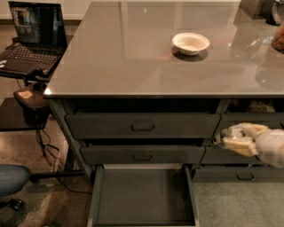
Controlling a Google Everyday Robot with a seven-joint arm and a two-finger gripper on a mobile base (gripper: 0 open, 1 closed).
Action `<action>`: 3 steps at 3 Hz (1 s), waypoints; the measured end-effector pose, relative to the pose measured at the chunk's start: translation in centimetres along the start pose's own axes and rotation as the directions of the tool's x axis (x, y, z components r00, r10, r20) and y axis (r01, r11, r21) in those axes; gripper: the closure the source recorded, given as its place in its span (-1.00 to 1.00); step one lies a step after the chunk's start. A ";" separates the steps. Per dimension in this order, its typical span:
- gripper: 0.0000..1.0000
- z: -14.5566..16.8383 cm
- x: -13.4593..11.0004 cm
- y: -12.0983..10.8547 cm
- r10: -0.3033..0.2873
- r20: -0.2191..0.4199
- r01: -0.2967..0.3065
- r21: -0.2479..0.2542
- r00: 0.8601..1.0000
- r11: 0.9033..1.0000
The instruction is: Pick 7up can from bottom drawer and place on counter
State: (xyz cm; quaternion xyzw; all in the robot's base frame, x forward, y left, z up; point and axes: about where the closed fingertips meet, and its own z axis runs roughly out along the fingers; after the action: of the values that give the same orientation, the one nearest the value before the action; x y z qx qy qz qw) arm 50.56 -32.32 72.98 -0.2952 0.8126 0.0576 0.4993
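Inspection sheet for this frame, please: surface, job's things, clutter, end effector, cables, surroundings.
Surface: glossy grey rectangular countertop, reflecting light.
Job's things: wide dark grey bottom drawer pulled open, floor bare; small silvery-white 7up can held in the air right of the drawer, at about middle-drawer height.
Clutter: round white bowl on the countertop, right of centre; dark items at its far right corner.
Grippers: end effector closed on the can, near the right edge, below countertop level.
Cables: dark cables on the floor below the laptop stand.
Surroundings: open black laptop on that stand at left; blue-grey chair seat lower left.
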 end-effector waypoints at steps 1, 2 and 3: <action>1.00 -1.4 -3.0 -0.1 -0.049 -0.003 0.049 0.015 0.999 0.999; 1.00 -1.4 -3.0 -0.1 -0.048 -0.003 0.048 0.014 0.999 0.999; 1.00 -1.5 -6.7 -0.3 -0.088 0.085 0.089 -0.008 0.992 0.996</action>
State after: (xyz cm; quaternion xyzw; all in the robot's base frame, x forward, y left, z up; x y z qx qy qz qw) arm 51.73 -30.32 79.49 -0.3312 0.7763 0.0527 0.5337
